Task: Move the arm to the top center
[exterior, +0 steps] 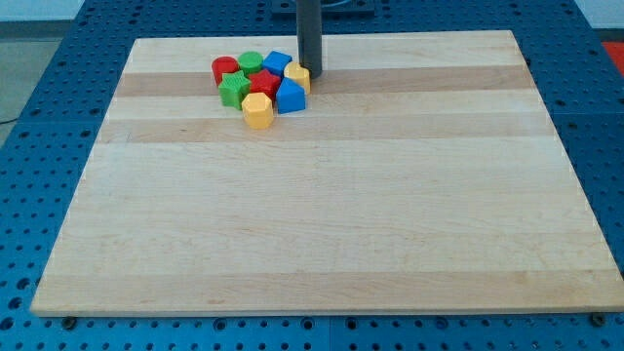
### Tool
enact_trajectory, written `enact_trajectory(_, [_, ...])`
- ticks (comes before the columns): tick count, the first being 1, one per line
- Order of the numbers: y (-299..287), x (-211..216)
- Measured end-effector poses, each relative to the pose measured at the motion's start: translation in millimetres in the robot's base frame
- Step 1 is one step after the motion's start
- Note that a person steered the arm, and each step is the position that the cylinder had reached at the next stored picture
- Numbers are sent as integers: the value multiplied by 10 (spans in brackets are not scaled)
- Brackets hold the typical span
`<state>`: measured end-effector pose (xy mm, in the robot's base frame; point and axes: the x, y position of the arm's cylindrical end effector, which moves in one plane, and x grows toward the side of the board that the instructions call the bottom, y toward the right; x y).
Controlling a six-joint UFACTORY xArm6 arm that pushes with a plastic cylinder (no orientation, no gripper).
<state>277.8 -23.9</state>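
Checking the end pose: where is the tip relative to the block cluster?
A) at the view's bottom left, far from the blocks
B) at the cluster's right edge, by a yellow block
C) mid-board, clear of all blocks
B: my tip stands at the view's top centre, right against the yellow block on the cluster's right edge.

Light is bright and even across the wooden tabletop (322,214), soft and diffuse, with no hard glare on the grain. Shadows are faint: a thin dark edge sits under the cluster of blocks toward the tabletop's upper left, and a short smudge of shade lies at my tip (310,74). Focus is reasonably sharp over the whole tabletop, though the blocks' edges look slightly soft. The tabletop's edges run straight, showing perspective narrowing toward the top but no obvious bending.
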Motion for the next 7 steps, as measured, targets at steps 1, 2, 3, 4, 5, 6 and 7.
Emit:
enact_trajectory(1, [-5, 56])
enact_trajectory(2, [25, 76])
enact_trajectory(3, [389, 141])
enact_trajectory(4, [710, 499])
enact_trajectory(5, [467, 1087])
enact_trajectory(6, [-189, 1605])
enact_trajectory(7, [-1494, 1687])
